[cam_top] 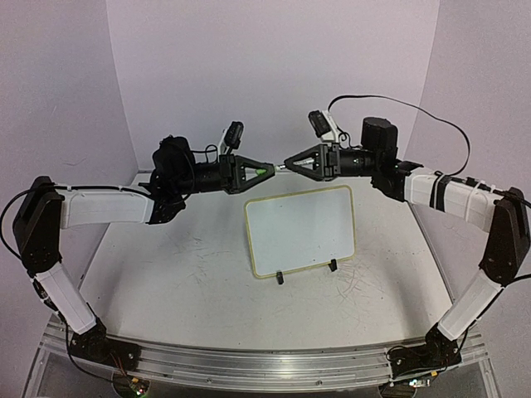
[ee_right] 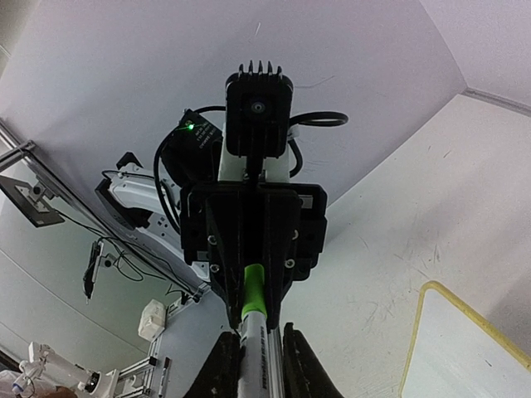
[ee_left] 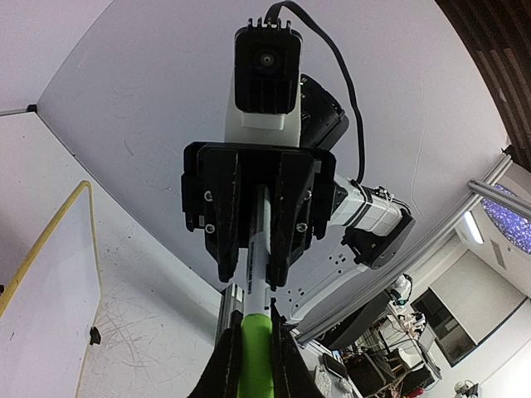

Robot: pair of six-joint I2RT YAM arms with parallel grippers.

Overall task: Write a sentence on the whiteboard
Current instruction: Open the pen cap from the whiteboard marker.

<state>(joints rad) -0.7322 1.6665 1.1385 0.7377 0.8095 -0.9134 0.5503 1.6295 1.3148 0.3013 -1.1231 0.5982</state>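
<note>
The whiteboard point(cam_top: 303, 228) stands on the table, white with a pale yellow rim and two black clip feet; its face is blank and no green sentence shows. Above its top edge my two grippers face each other, tip to tip. My left gripper point(cam_top: 265, 170) is shut on the green cap point(cam_top: 260, 171) of a marker. My right gripper point(cam_top: 290, 162) is part open around the marker's white barrel point(cam_top: 280, 167). In the left wrist view my gripper point(ee_left: 255, 327) holds the cap point(ee_left: 255, 356). In the right wrist view my gripper point(ee_right: 255, 333) has the barrel point(ee_right: 253, 361) between its fingers. Cap and barrel meet end to end.
The scratched white tabletop point(cam_top: 166, 274) surrounds the board. White walls enclose the back and sides. The board's yellow rim shows in the left wrist view point(ee_left: 58, 224) and the right wrist view point(ee_right: 431, 290). An aluminium rail point(cam_top: 249, 365) runs along the near edge.
</note>
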